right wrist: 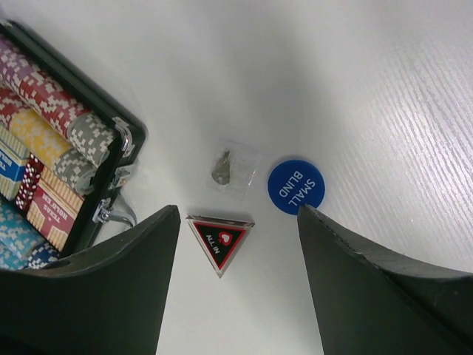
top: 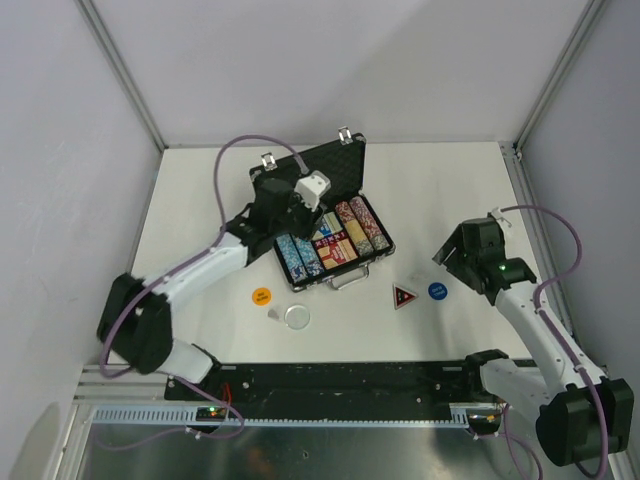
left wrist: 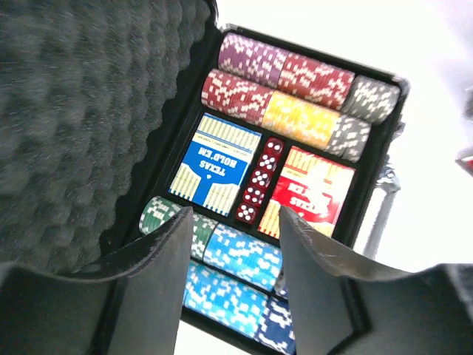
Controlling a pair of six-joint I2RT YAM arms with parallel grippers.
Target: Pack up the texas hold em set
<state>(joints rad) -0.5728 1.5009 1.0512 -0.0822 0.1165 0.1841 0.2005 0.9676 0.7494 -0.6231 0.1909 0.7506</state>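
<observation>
Briefcase (top: 335, 168) lies open on the counter (top: 450, 180) with chips (left wrist: 295, 74), dice (left wrist: 260, 181) and two decks (left wrist: 214, 163) inside, left gripper (left wrist: 235, 237) over its tray with jaws released, right gripper (top: 452, 256) to its right near the red triangle (right wrist: 219, 240), jaws released too.

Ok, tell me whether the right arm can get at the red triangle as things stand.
Probably yes. The right gripper is open, and the red triangle lies flat and uncovered just ahead of it. The blue button sits beside the triangle but apart, so the way looks free.
</observation>
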